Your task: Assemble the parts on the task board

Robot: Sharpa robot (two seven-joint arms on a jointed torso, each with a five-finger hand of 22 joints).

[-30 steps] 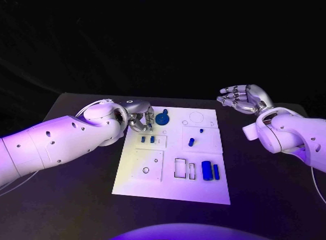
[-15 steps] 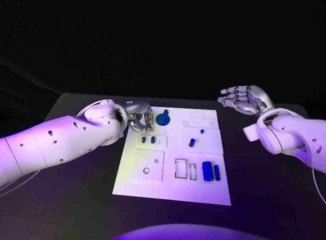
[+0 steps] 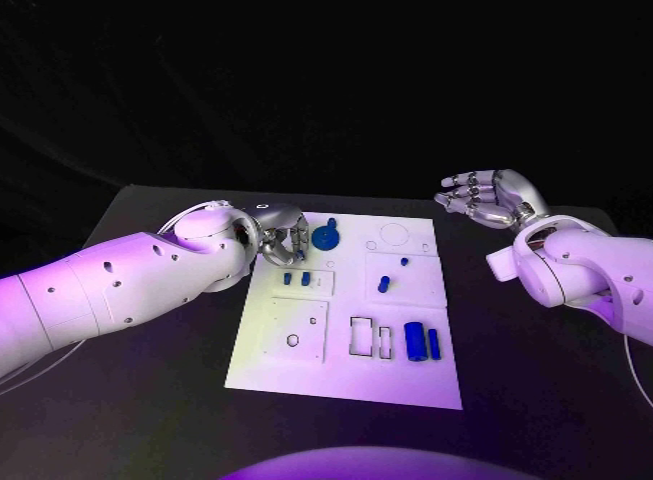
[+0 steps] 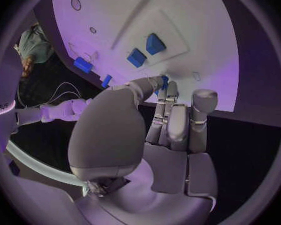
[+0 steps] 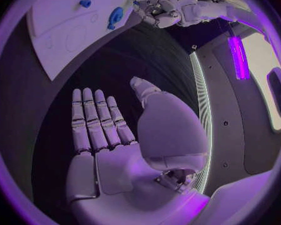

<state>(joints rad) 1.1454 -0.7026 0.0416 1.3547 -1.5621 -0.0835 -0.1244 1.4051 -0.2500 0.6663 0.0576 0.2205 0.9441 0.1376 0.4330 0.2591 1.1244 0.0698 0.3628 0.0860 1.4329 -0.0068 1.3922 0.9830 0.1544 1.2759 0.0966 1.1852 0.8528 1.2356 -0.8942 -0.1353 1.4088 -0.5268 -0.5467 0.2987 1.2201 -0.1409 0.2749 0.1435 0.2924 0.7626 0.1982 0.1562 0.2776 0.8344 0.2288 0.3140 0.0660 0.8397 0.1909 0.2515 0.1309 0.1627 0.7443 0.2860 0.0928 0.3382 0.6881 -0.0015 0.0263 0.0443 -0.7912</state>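
Observation:
The white task board (image 3: 341, 370) lies mid-table. My left hand (image 3: 280, 240) hovers at its far left corner, beside a round blue part (image 3: 326, 237). In the left wrist view the thumb and a finger pinch a small blue part (image 4: 163, 79) just above the board (image 4: 197, 40), near two blue blocks (image 4: 155, 43). Those blocks (image 3: 295, 279) sit in a recess on the board's left. Two small blue parts (image 3: 385, 284) lie mid-board, and two long blue parts (image 3: 421, 342) lie near right. My right hand (image 3: 488, 198) is raised beyond the far right corner, its fingers spread and empty (image 5: 109, 135).
Empty rectangular slots (image 3: 362, 336) and a round hole (image 3: 292, 341) mark the board's near half. Outlined circles (image 3: 394, 236) sit at its far right. Black table (image 3: 153, 330) surrounds the board on all sides.
My left hand has shifted slightly to the right and down. The right hand and the parts on the board have not moved.

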